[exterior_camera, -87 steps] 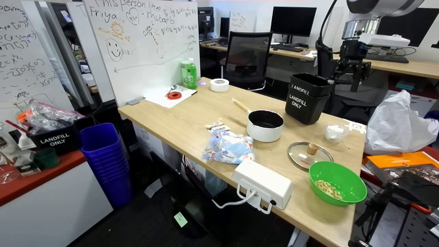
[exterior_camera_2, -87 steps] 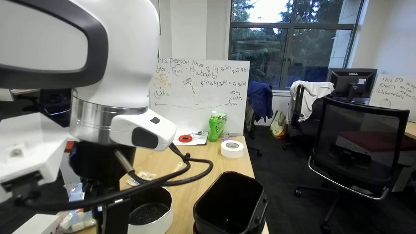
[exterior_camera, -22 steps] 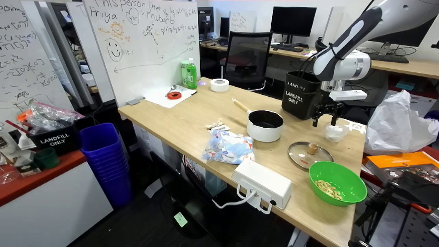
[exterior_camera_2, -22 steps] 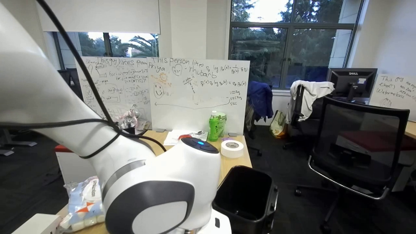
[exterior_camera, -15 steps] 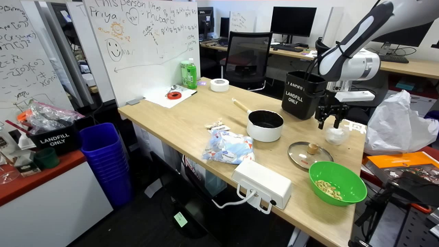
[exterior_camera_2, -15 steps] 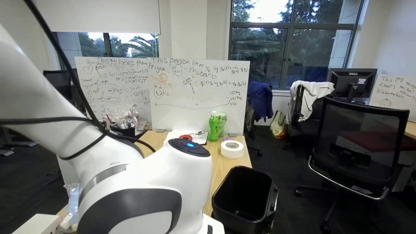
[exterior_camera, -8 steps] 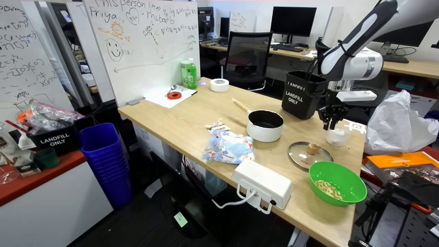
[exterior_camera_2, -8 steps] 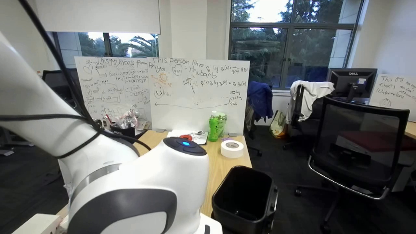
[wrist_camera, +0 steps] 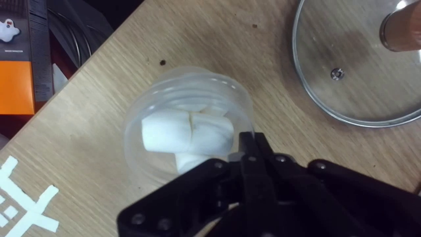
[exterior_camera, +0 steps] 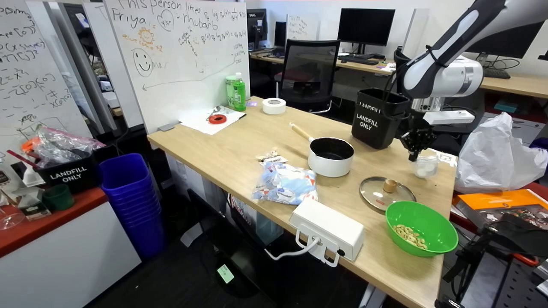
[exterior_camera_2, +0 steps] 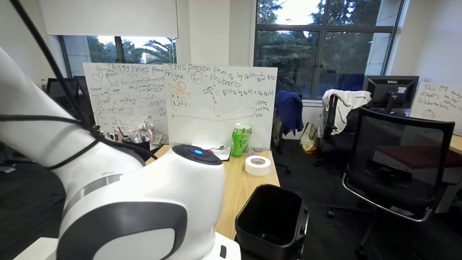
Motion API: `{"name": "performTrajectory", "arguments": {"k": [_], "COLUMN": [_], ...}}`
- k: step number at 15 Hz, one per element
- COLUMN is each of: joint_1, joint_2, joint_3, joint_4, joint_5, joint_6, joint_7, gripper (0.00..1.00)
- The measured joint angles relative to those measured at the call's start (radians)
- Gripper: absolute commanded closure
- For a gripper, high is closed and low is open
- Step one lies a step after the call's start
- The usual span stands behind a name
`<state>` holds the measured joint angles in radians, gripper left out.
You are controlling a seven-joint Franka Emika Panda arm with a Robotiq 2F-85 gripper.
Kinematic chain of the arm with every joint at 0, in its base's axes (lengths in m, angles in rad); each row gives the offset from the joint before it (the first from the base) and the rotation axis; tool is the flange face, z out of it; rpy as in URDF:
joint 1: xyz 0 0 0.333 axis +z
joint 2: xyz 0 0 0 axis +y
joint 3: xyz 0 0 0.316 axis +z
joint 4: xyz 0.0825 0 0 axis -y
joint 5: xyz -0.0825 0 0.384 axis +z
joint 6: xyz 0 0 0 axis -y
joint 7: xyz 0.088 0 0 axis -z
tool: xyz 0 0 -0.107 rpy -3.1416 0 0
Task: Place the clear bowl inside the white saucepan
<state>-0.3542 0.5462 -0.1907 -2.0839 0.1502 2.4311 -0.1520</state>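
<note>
white saucepan sits near mid-frame in an exterior view, left of the pincer, closed on the rim of the clear bowl.

My wrist view facing down near the clear bowl, desk from above in an exterior view, Panda arm near in an exterior view, whiteboard in both exterior views.

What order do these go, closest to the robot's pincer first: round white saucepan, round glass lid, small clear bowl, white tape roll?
In an exterior view, from the pincer:
1. Small clear bowl, touching it at the rim.
2. Round glass lid, lower left.
3. Round white saucepan, left.
4. White tape roll, far upper left.
</note>
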Motion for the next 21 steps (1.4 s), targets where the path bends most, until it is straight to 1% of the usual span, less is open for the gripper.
{"name": "performTrajectory", "arguments": {"k": [6,9,12,14,16,19,21], "joint_1": [0.000,0.000,0.009,0.032,0.067,0.122,0.152], "joint_2": [-0.044,-0.120,-0.224,-0.288,-0.335,-0.379,-0.398], "joint_3": [-0.001,0.008,0.037,0.061,0.080,0.094,0.101], "joint_4": [-0.058,-0.115,-0.194,-0.240,-0.260,-0.250,-0.231], "joint_5": [-0.009,-0.003,0.001,0.003,0.003,0.003,0.003], "joint_6": [0.000,0.001,0.003,0.003,-0.016,-0.123,-0.166], "joint_7": [-0.001,-0.028,-0.074,-0.091,-0.091,-0.091,-0.091], "gripper": [1.00,1.00,1.00,1.00,1.00,1.00,1.00]}}
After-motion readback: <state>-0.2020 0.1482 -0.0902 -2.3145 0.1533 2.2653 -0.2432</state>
